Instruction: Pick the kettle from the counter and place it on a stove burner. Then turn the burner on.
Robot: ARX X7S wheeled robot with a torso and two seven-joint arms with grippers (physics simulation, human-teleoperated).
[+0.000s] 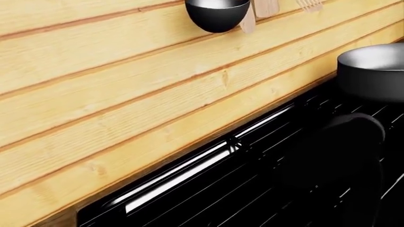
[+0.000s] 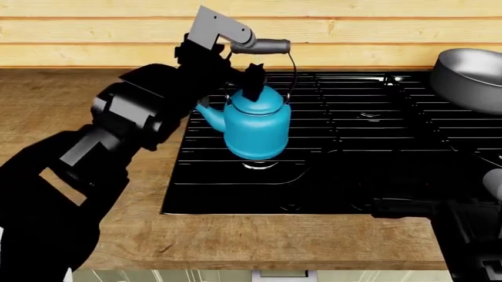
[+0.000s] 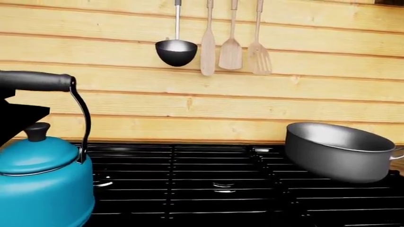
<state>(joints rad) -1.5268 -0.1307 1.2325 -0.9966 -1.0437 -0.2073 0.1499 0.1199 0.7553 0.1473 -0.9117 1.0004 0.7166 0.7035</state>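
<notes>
head view: left gripper (image 2: 235, 42) open around kettle (image 2: 255, 126) handle bar; kettle over front-left stove burner (image 2: 261, 165), contact unclear. steel pot (image 2: 469, 70) far right of kettle. right gripper's state: cannot tell.

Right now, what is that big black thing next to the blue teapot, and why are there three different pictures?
The big black thing is a robot's left arm, drawn inside a computer simulation. A person steers it from afar. Its left gripper works like a hand, and it is open around the grey bar on top of the kettle.

Each picture comes from a different camera. One sits on the robot's head and looks down over both arms. The other two sit near each gripper, like eyes on its wrists.

The kettle is over the black cooktop, above a round stove burner. I cannot tell whether it rests on the grate. Around the cooktop is the brown wooden counter. A grey pot sits farther along, and a ladle and wooden utensils hang on the plank wall. The right arm waits low, and its gripper is hard to make out.
</notes>
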